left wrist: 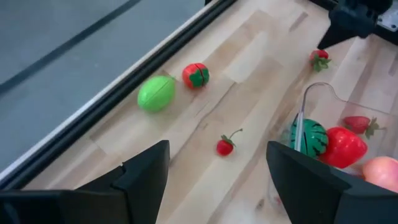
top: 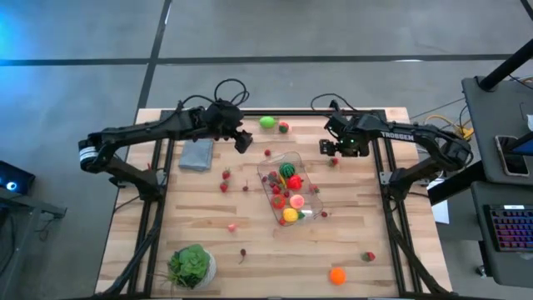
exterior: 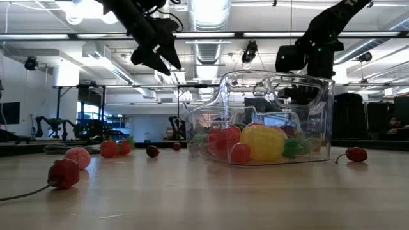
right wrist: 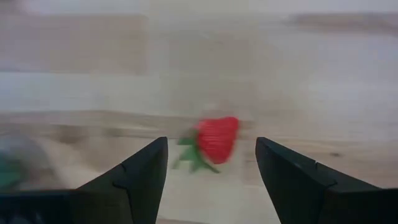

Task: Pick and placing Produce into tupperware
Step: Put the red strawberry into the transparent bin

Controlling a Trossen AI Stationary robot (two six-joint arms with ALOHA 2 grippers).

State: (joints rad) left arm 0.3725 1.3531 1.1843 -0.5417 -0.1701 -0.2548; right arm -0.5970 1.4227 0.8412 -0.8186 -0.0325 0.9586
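Observation:
The clear tupperware (top: 290, 187) stands mid-table with several toy fruits in it; the left wrist view shows a striped melon (left wrist: 309, 137) among them. My left gripper (top: 242, 141) hangs open above the table, left of and beyond the tub. A small red cherry (left wrist: 225, 146) lies on the table ahead, between its fingers. My right gripper (top: 331, 148) is open, low, right of the tub's far end. A red strawberry (right wrist: 216, 140) lies just ahead between its fingers. A green fruit (top: 266, 122) and a red one (top: 284, 127) rest near the far edge.
A grey cloth (top: 197, 155) lies on the left of the table, and a leafy head in a white bowl (top: 191, 265) sits at the near left. Loose berries (top: 225, 175) lie left of the tub. An orange (top: 336, 275) and a strawberry (top: 368, 257) sit near right.

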